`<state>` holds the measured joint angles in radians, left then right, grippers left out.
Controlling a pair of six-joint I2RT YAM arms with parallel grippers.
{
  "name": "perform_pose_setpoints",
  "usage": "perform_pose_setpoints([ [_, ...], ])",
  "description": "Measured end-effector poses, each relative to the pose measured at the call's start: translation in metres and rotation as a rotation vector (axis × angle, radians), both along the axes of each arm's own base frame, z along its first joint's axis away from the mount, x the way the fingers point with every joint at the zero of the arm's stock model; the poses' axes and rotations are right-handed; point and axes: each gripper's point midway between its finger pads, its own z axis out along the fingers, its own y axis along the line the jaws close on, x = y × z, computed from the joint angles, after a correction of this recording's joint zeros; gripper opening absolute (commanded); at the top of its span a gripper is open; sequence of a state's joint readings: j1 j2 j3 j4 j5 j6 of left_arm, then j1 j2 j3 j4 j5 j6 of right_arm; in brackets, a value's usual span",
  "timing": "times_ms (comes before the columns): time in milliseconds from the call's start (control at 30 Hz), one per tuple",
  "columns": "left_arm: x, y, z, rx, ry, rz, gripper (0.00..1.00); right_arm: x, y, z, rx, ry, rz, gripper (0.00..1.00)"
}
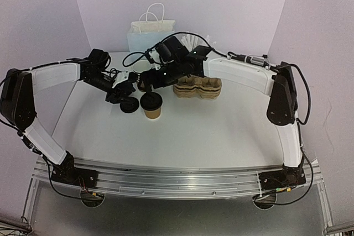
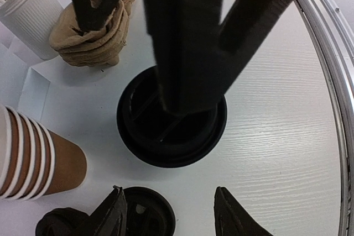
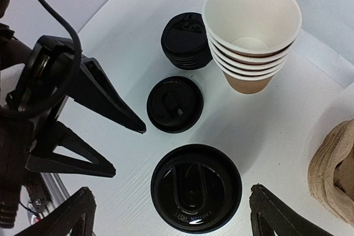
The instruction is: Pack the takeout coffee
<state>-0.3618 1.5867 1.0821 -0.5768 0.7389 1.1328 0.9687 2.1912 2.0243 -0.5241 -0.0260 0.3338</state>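
Observation:
A brown takeout coffee cup (image 1: 152, 109) stands upright on the table with a black lid (image 3: 196, 187) on it. My right gripper (image 3: 172, 209) hangs over this cup, open wide. Its fingertips stand either side of the lid and touch nothing. A loose black lid (image 3: 175, 104) lies flat just left of the cup. My left gripper (image 2: 171, 211) is open low over the table, one finger beside the loose lid (image 2: 148, 214), holding nothing. A stack of nested brown cups (image 3: 251, 26) and a pile of black lids (image 3: 186, 40) stand behind.
A pulp cup carrier (image 1: 197, 88) sits right of the cup. Behind it are a white paper bag (image 1: 150, 34) and a white cup of straws (image 2: 27, 9). The two grippers are close together at the table's middle back. The table's metal front rail (image 1: 177, 183) runs along the near edge.

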Motion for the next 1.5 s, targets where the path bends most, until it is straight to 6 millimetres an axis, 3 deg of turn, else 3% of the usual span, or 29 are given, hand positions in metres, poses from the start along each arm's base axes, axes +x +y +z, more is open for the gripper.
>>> perform_pose_setpoints([
  [100, -0.005, 0.003, -0.010, 0.015, 0.024, 0.005, 0.53, -0.003, 0.007, -0.013, -0.050, -0.047, 0.020, 0.90],
  [300, -0.004, 0.006, -0.015, 0.034, 0.020, 0.025, 0.53, -0.008, 0.005, -0.058, -0.172, -0.049, 0.039, 0.91],
  [433, -0.005, 0.008, -0.020, 0.046, 0.024, 0.032, 0.53, -0.008, 0.004, -0.073, -0.206, -0.048, 0.053, 0.91],
  [633, -0.005, 0.010, -0.022, 0.053, 0.027, 0.042, 0.53, -0.008, 0.005, -0.075, -0.221, -0.067, 0.063, 0.77],
  [933, -0.005, 0.010, -0.021, 0.056, 0.026, 0.048, 0.53, -0.004, 0.004, -0.075, -0.241, -0.110, 0.057, 0.69],
  [1167, -0.004, 0.010, -0.022, 0.057, 0.027, 0.049, 0.53, -0.003, 0.010, -0.078, -0.229, -0.134, 0.057, 0.76],
  [1333, -0.004, 0.010, -0.022, 0.057, 0.027, 0.050, 0.53, 0.000, 0.015, -0.082, -0.188, -0.137, 0.031, 0.63],
  [1500, -0.005, 0.010, -0.022, 0.056, 0.029, 0.051, 0.53, 0.002, 0.019, -0.083, -0.154, -0.138, 0.010, 0.70],
])
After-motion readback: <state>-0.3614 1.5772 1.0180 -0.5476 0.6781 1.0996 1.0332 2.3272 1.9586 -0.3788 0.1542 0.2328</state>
